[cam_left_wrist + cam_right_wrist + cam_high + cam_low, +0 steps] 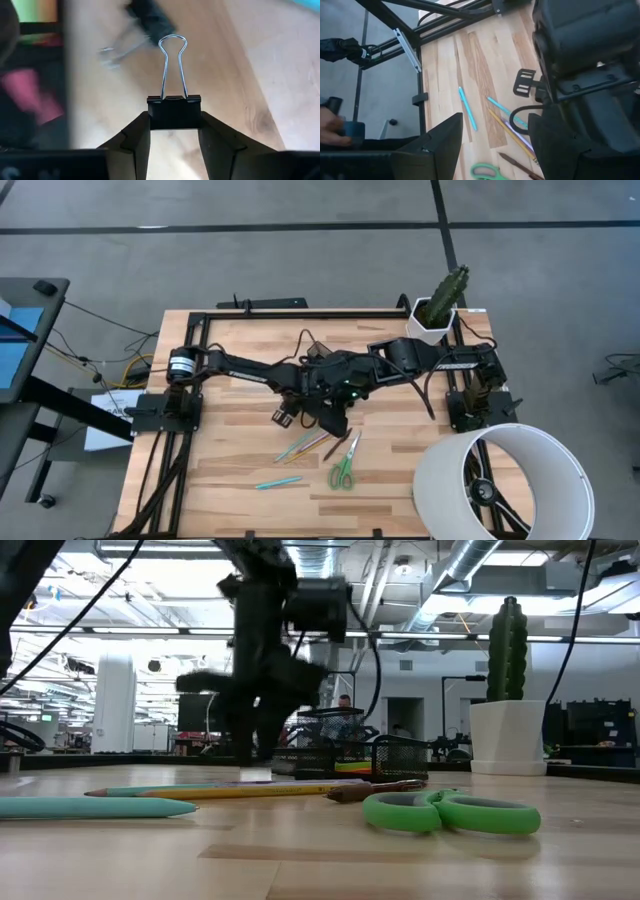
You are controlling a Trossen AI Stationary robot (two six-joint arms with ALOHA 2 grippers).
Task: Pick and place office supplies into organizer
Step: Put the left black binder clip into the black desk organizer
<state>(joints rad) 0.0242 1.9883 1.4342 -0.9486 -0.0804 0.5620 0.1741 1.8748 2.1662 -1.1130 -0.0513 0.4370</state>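
Note:
My left gripper (174, 120) is shut on a black binder clip (174, 111). In the high view it (285, 417) is over the table's middle, above the pens. In the low view it (255, 755) stands just left of the black mesh organizer (340, 745). The right gripper (495, 145) is open and hovers well above it (335, 420), touching nothing. Green-handled scissors (344, 468), a teal pen (278, 481) and a bundle of pens and pencils (305, 445) lie flat on the wood. A pink block (35, 95) shows in the organizer. My left gripper pinches the binder clip by its black body (174, 102), one finger (137, 135) on each end. The silver wire handles (172, 65) point straight away from the fingers. The table shows past the clip; whether the clip is lifted clear I cannot tell.
A second binder clip (150, 20) lies on the wood beyond the held one. A white pot with a cactus (438, 315) stands at the far right corner, and a large white cylinder (505, 480) at the near right. Both arms cross over the table's middle.

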